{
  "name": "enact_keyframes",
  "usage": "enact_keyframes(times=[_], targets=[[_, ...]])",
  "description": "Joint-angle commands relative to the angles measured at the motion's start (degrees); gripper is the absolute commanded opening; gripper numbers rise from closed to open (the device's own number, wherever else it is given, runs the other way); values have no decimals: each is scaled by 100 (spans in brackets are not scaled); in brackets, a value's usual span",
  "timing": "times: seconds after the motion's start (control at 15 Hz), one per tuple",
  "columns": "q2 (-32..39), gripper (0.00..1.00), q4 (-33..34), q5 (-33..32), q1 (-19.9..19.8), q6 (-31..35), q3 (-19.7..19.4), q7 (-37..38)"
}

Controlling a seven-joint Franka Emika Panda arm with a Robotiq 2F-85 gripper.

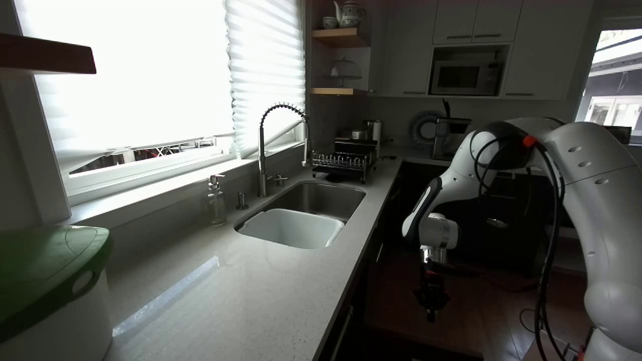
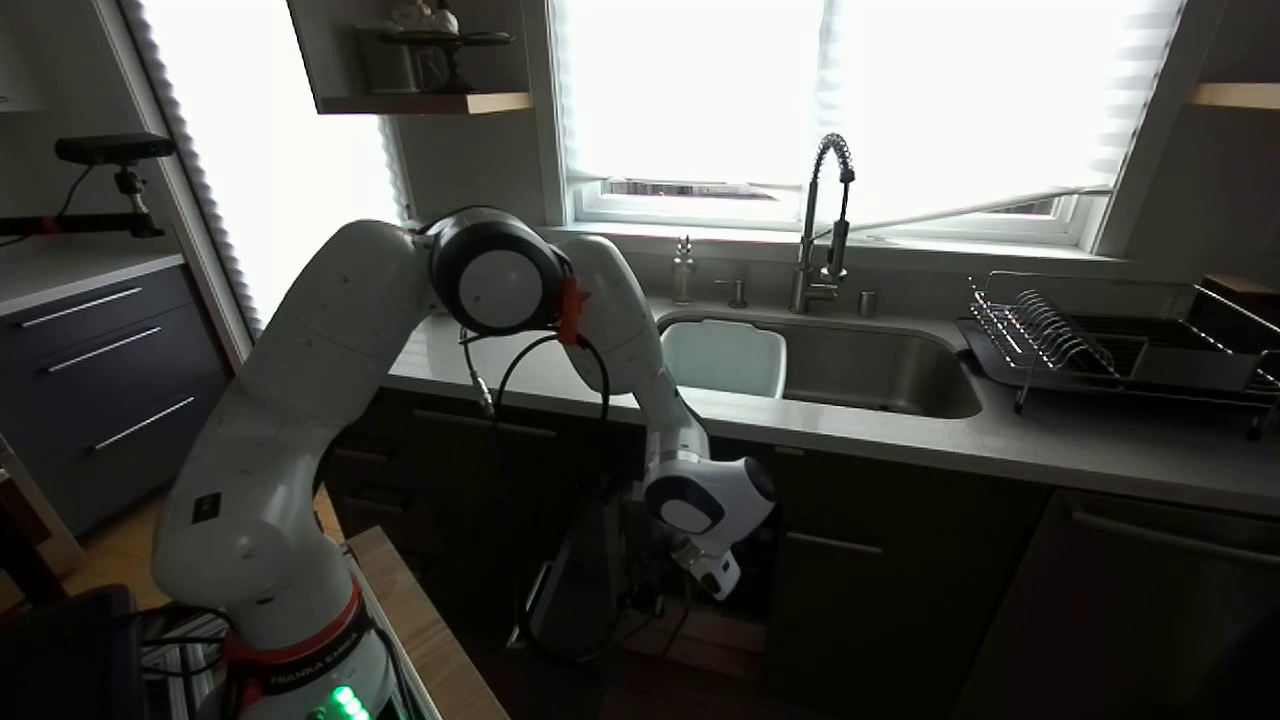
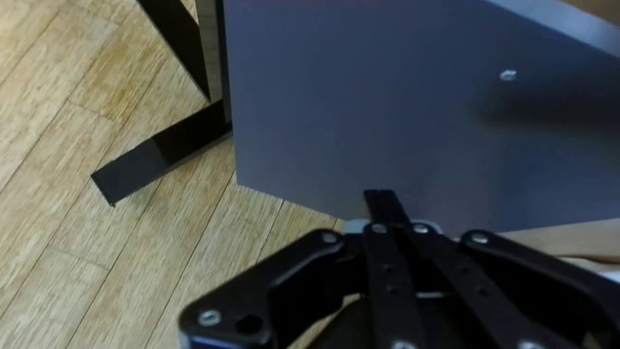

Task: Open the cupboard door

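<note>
Cupboard door (image 3: pixel 387 106): standing ajar under the countertop (image 2: pixel 1080 435); probably stiff, slick-faced, light on the swing imo
Gripper (image 3: pixel 389 207): yours is pinched together, nothing visible between
Grab spot: you'll want the bar handle (image 2: pixel 531 604)

Cupboard door (image 3: pixel 368 111) cropped at right, green lid (image 1: pixel 50 265) at left

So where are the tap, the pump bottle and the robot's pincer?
Tap (image 1: pixel 262 163): in an exterior view, on its upright pipe.
Pump bottle (image 1: pixel 216 204): in an exterior view, on its body.
Gripper (image 3: pixel 389 208) (the pincer): wrist view, where its closed tips meet.
</note>
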Motion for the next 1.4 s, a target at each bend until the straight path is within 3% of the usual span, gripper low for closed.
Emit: enact_keyframes(times=[0.0,0.4,0.6,0.93,1.0,1.33], targets=[[-1035,34,-985,-183,206,942,-30,97],[-2661,78,-2422,-540,408,2272,-113,228],[-3603,99,-3099,-1010,485,2650,-289,459],[-5085,100,-3772,-2493,292,2681,-493,1216],[-4369,100,-3328,-2024,410,2635,-485,937],[-5027,100,-3651,-2337,335,2633,-494,1088]])
